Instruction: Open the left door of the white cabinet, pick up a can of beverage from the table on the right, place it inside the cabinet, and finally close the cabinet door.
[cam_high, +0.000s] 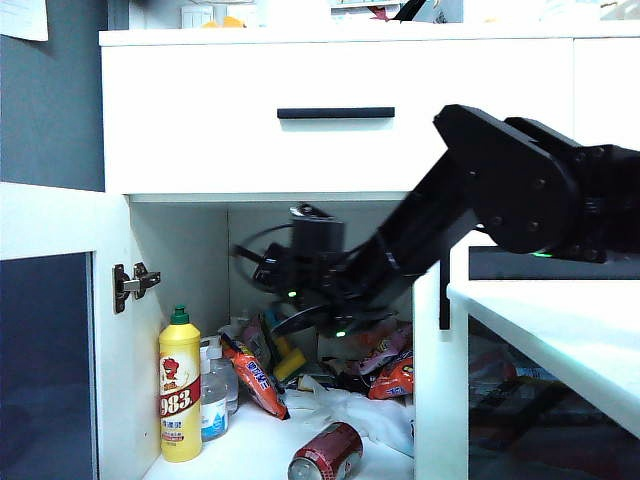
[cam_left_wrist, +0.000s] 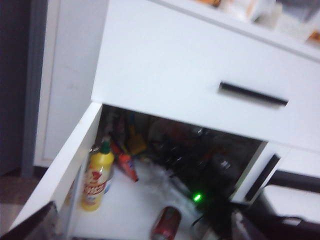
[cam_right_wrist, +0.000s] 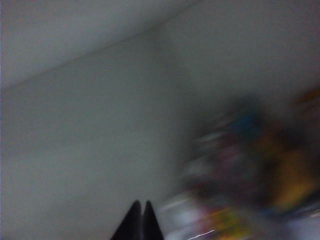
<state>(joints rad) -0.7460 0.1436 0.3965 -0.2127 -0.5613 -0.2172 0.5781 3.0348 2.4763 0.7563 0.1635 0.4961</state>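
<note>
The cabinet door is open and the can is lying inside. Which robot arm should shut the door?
Probably left. The left door hangs open on the left arm's side. The right gripper, shut and empty, is inside the white cabinet, above the can of beverage. The left gripper is out of view.

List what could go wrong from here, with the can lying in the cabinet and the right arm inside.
1. The red can lies on its side near the shelf's front edge; it might roll out before the left door closes.
2. The right tool, shut and empty, is inside the white cabinet above the snack packets; withdrawing could knock them.
3. The yellow bottle stands near the hinge and may be bumped.
</note>
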